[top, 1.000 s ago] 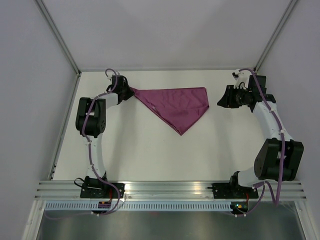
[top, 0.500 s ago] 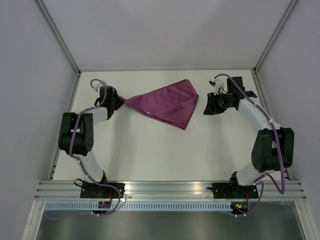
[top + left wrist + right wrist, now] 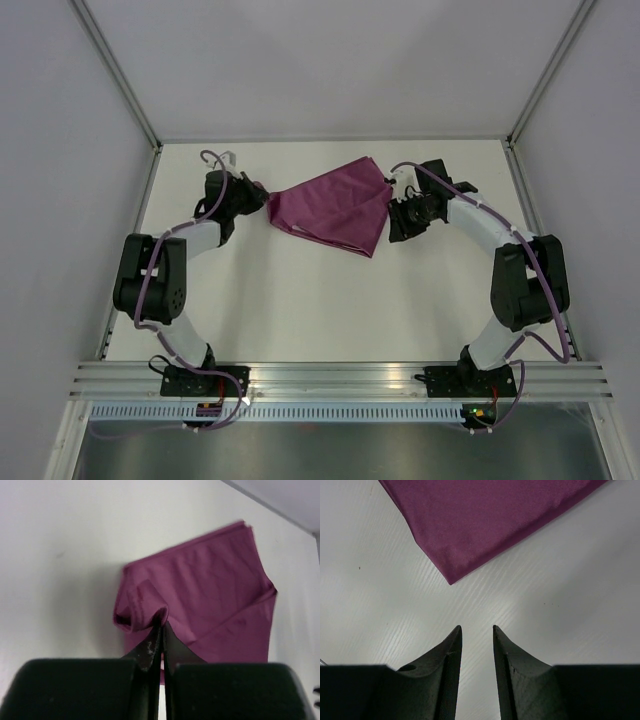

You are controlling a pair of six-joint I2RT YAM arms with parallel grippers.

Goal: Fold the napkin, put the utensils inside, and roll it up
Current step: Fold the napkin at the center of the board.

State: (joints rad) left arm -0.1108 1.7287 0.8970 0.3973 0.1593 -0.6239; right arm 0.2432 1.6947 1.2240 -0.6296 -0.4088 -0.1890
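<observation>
Napkin (image 3: 335, 208) — plum-magenta cloth, folded into an uneven pointed shape, lying on the table (image 3: 300, 300) near the middle of its far edge, its left corner curled and bunched. Left gripper (image 3: 262, 196) — jaws pressed together, pinching that bunched corner. Right gripper (image 3: 397, 225): jaws parted with nothing between them, just beside the napkin's right edge, fingertips facing a folded corner across bare table.
</observation>
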